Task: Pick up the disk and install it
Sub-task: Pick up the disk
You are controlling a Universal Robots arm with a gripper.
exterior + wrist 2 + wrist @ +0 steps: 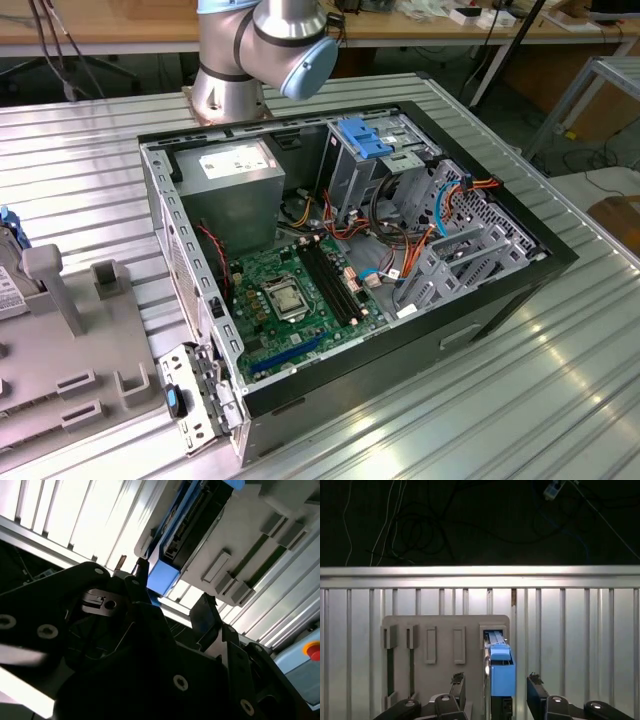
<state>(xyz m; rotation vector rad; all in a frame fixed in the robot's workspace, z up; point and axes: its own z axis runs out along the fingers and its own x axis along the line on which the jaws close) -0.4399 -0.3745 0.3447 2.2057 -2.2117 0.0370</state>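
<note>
One grey holder (70, 330) in the exterior view sits close beside your open computer case (350, 250); in the first wrist view it props the disk (500, 670) on edge so the gripper (496, 681) can straddle it with spread fingers (536, 692), and the second wrist view shows the blue rail (162, 576) between them, unclamped.

Table (500, 400): ribbed bare aluminium, brushed, bright with glare.
Computer case (400, 368): matt black painted shell; unpainted silver sheet metal inside.
Motherboard (300, 290): green circuit board, slightly glossy.
Power supply box (235, 190): dull grey metal, white paper label.
Holder plate (445, 625), at the table's edge: matt grey plastic.
Disk (501, 679): smooth bright blue plastic rail, dark face.
Gripper (497, 685): matt black, bright metal screw heads.
Robot arm (240, 40): satin silver metal, pale blue plastic caps.
</note>
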